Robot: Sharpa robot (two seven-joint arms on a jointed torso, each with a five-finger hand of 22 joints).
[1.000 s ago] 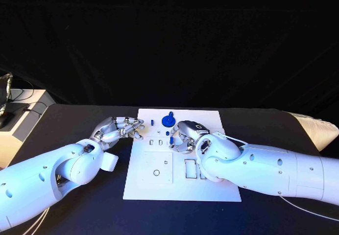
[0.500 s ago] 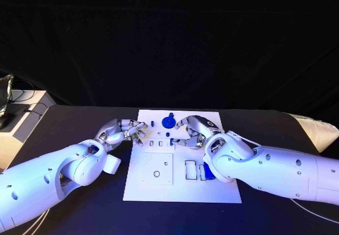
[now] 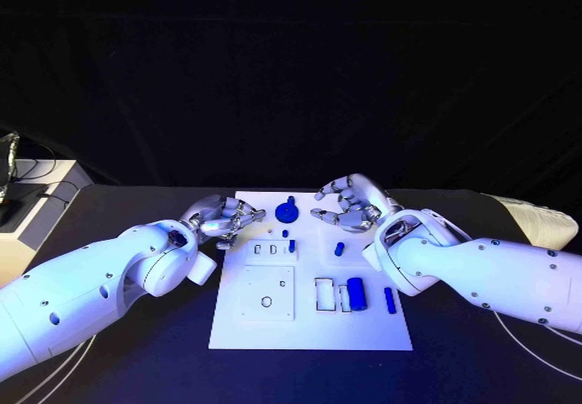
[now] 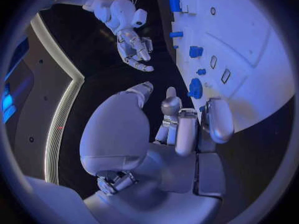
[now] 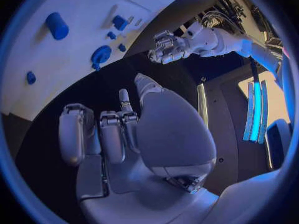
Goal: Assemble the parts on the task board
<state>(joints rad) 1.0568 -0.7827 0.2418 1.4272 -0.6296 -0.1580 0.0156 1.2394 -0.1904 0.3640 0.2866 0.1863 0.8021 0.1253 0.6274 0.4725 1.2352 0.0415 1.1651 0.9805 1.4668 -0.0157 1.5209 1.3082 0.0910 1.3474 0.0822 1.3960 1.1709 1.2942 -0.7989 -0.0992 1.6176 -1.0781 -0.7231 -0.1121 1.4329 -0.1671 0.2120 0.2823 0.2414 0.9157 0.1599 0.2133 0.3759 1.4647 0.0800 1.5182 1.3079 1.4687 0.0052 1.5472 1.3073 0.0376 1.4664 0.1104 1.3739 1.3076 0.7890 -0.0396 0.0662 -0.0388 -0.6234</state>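
Task board (image 3: 255,324): flat white plate with shallow rectangular recesses, lying mid-table. Blue parts now showing on it: round knobbed piece (image 3: 288,208) near far edge, short peg (image 3: 338,249), stubby cylinder (image 3: 357,293) and slim bar (image 3: 389,300) toward right side, the last three uncovered as right hand (image 3: 348,202) is lifting clear, fingers curled, grasping nothing. Left hand (image 3: 222,220) hovering at board's left edge, fingers loosely curled, apparently empty. Assembly likely only starting. Black matte table (image 3: 121,370) beneath.
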